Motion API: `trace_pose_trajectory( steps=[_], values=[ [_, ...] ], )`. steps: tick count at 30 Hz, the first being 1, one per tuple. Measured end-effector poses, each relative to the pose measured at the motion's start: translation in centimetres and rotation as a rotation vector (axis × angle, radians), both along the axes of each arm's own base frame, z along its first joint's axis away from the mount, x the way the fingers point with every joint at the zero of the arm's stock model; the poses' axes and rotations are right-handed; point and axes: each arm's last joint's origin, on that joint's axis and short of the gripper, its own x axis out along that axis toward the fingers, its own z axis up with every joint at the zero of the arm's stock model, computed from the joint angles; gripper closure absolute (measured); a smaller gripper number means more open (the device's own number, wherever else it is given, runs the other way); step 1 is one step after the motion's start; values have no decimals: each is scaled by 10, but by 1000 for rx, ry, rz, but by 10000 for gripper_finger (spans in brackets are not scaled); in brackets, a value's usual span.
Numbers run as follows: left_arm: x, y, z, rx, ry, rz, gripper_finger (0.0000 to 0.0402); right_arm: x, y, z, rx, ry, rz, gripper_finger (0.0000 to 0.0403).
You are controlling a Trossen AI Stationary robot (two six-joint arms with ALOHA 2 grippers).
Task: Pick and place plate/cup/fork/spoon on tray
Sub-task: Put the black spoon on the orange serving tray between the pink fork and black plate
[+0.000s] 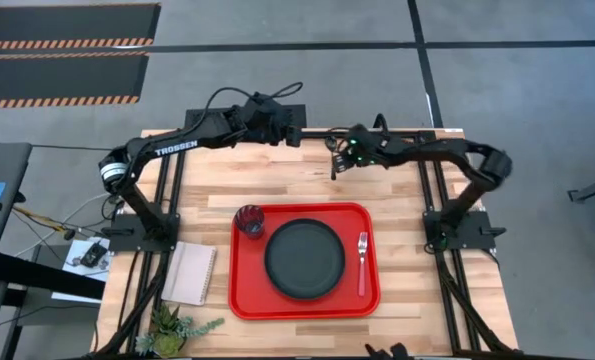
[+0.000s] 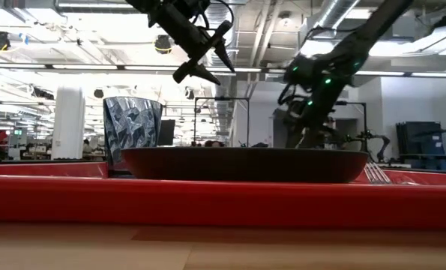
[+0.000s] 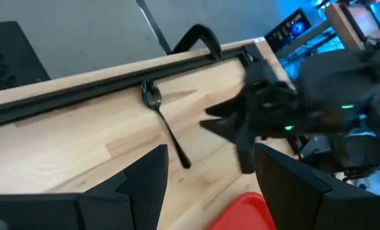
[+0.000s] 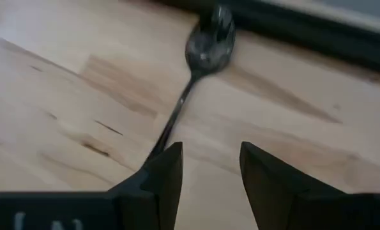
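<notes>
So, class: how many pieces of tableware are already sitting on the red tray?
3: the cup at a far corner of the tray, the plate mid-tray, the fork beside it. The spoon lies off-tray on the table.

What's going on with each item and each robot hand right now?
tray: flat on the table, holding tableware.
plate: on the tray, centre.
cup: upright on the tray.
fork: lying on the tray.
spoon: on bare wood, off the tray.
right gripper: open, above the spoon's handle.
left gripper: open, raised.
</notes>
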Motion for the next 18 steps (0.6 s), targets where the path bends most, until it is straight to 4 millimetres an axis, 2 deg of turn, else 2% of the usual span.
trace_pose_trajectory(
  steps=[8, 13, 15, 18],
  values=[
    [-3, 6, 0, -22, -5, -15, 187, 32, -23, -13, 58, 43, -9, 219],
    [-3, 6, 0, -9, 1, -28, 187, 39, -28, -16, 78, 74, -2, 224],
    [-4, 8, -1, -6, 4, -24, 187, 35, -26, -11, 97, 92, 0, 229],
    [-2, 14, -9, -10, 28, -3, 187, 22, -20, 13, 97, 114, 10, 235]
  ],
)
